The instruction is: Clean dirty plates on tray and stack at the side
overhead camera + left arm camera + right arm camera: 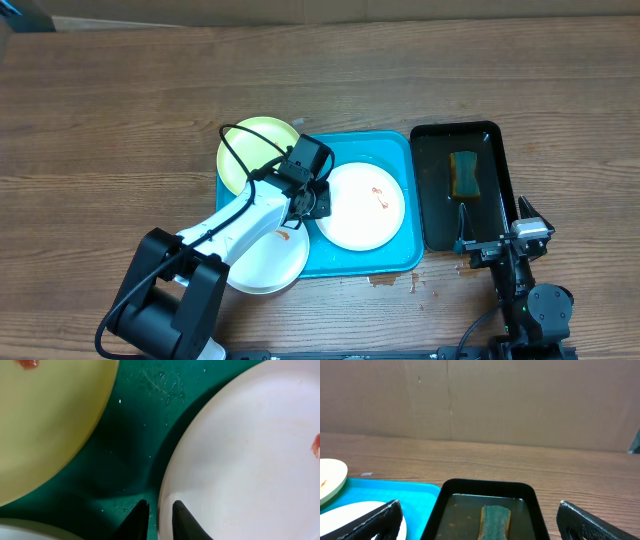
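3 round shallow plastic plates bear orange-brown smears. The pale yellow-green plate point(255, 148) overlaps the far-left corner of the large turquoise plastic tray point(395, 150). 1 white plate point(365, 210) lies inside it, and the other white plate point(270, 263) overhangs its near-left edge. The left gripper point(157, 520) points down, its jaws narrowly astride the inner plate's rim; I cannot tell whether they pinch it. The right gripper point(490, 243) is level and wide open beside the black tray point(432, 215).

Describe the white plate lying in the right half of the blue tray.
The white plate is round, shallow and plastic-looking, and lies flat in the right half of the tray. A small orange-brown smear marks it just right of centre. The left gripper straddles its left rim, a finger on each side; whether it clamps cannot be told. The yellow plate lies apart from it.
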Tool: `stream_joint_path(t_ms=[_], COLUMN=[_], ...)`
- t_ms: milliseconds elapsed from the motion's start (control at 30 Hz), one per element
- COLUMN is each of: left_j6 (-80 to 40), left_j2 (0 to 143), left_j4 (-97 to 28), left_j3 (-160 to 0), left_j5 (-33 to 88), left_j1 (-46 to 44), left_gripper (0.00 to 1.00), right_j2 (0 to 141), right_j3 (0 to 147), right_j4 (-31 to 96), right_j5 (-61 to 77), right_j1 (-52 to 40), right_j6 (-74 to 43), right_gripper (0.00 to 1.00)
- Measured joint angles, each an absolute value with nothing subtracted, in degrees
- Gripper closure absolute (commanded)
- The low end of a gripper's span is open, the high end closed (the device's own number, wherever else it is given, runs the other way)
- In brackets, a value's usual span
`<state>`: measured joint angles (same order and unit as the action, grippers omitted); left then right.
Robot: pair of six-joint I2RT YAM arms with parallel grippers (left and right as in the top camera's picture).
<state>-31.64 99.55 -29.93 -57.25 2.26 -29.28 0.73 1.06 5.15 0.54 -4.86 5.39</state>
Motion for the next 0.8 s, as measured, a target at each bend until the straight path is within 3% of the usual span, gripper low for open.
stream_joint_path(t_ms=[467,600,800], left_j6=[-31.7,-31.7,-31.9], left_j2=[102.5,102.5,102.5], left_j4=[-27.7,-27.3,-24.3], left_j3=[-57.2,-57.2,-57.2], left_j5=[2.1,2.3,1.6], left_j1=[-29.3,-29.3,-29.3], left_gripper=[0.82,0.96,0.96], right_j2=[0.7,0.7,0.7], right_j3=[1.1,1.1,1.1], right_j4=[5.1,5.2,5.1], right_j5=[0.6,0.6,0.6], right_j1=[-4.9,-4.9,-4.9], right_j6=[5.4,5.4,5.4], right_gripper=[0.0,0.0,0.0])
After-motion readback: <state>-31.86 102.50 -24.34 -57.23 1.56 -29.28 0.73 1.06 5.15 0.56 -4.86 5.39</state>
